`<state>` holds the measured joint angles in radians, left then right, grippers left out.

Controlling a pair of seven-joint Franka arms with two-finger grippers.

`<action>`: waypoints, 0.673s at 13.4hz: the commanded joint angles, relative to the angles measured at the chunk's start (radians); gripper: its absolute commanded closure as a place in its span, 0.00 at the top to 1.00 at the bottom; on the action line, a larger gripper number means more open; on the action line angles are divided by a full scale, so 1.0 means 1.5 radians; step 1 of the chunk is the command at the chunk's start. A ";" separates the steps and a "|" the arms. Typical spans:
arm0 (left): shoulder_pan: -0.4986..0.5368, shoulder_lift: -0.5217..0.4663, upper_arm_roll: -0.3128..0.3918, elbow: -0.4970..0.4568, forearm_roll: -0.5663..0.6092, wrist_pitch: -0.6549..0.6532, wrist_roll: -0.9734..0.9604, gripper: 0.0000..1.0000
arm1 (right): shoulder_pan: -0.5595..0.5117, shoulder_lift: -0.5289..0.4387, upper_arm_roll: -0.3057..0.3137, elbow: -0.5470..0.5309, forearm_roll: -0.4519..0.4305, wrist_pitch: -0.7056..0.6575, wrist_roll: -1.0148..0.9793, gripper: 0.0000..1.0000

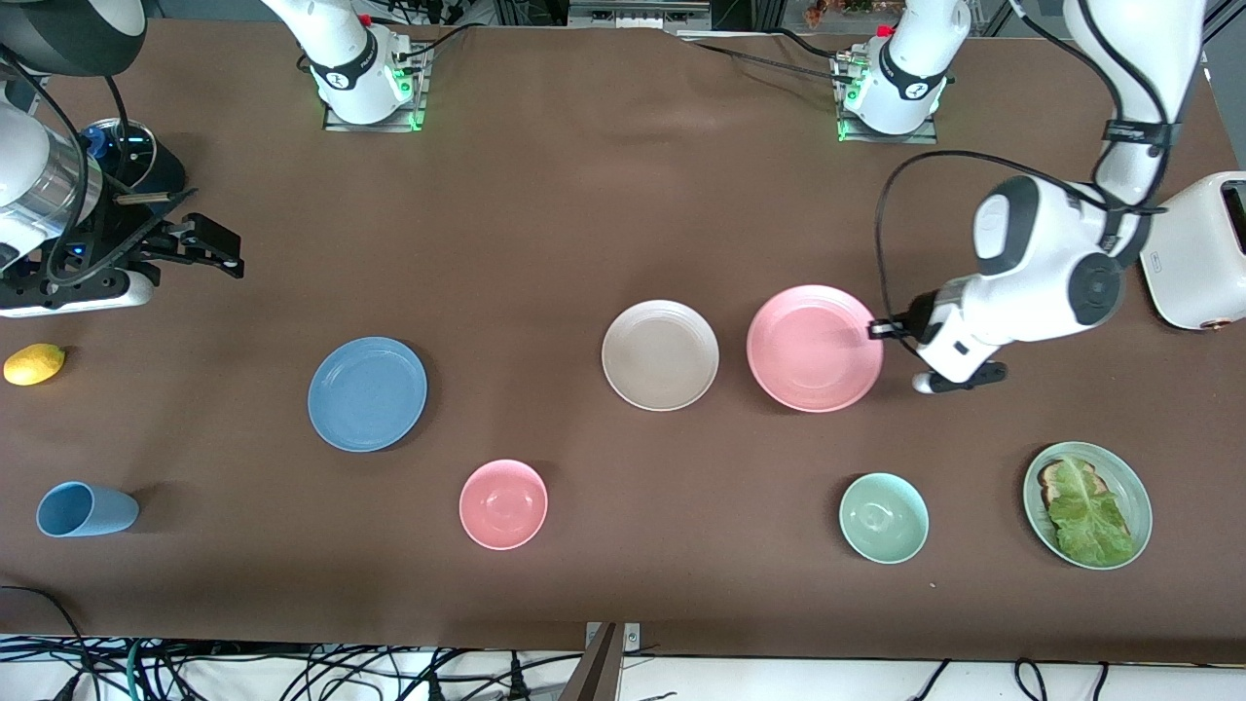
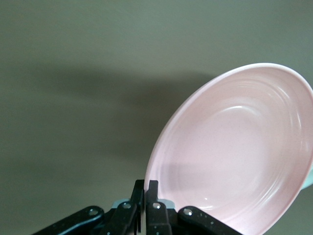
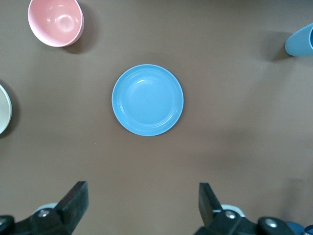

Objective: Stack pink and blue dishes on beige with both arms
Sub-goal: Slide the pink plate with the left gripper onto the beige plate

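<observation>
My left gripper (image 1: 884, 331) (image 2: 146, 188) is shut on the rim of the pink plate (image 1: 815, 348) (image 2: 234, 152). The plate hangs tilted, casts a shadow on the cloth, and is beside the beige plate (image 1: 660, 354) toward the left arm's end. The blue plate (image 1: 367, 393) (image 3: 147, 100) lies flat on the table toward the right arm's end. My right gripper (image 1: 209, 248) (image 3: 142, 200) is open and holds nothing. It is up over bare cloth, with the blue plate in its wrist view. A sliver of the beige plate (image 3: 4, 108) shows there too.
A pink bowl (image 1: 503, 503) (image 3: 55, 20), a green bowl (image 1: 884, 518) and a green plate (image 1: 1134, 487) with toast and lettuce stand nearer the front camera. A light blue cup (image 1: 86, 509) (image 3: 301, 41) and a lemon (image 1: 34, 364) lie at the right arm's end. A white toaster (image 1: 1202, 251) stands at the left arm's end.
</observation>
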<state>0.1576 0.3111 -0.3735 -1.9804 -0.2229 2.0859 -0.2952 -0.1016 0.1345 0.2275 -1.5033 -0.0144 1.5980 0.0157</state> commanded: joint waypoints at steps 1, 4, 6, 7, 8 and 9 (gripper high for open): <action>-0.057 0.003 -0.014 -0.011 -0.005 0.047 -0.078 0.00 | -0.002 -0.005 0.003 0.008 0.009 -0.010 0.008 1.00; -0.152 0.042 -0.014 -0.015 0.049 0.134 -0.236 0.00 | -0.002 -0.005 0.002 0.008 0.009 -0.011 0.008 1.00; -0.201 0.084 -0.014 -0.013 0.123 0.171 -0.338 0.00 | -0.002 -0.005 0.002 0.008 0.009 -0.011 0.009 1.00; -0.216 0.095 -0.014 -0.006 0.156 0.172 -0.382 0.00 | -0.003 -0.004 0.001 0.008 0.009 -0.011 0.008 1.00; -0.232 0.104 -0.013 0.001 0.182 0.178 -0.414 0.00 | -0.003 -0.004 0.001 0.008 0.009 -0.011 0.009 1.00; -0.238 0.117 -0.013 0.013 0.189 0.178 -0.432 0.00 | -0.003 -0.004 0.001 0.008 0.009 -0.011 0.009 1.00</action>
<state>-0.1827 0.4536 -0.4001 -2.0069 0.0090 2.3561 -0.8797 -0.1020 0.1345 0.2270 -1.5028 -0.0143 1.5979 0.0183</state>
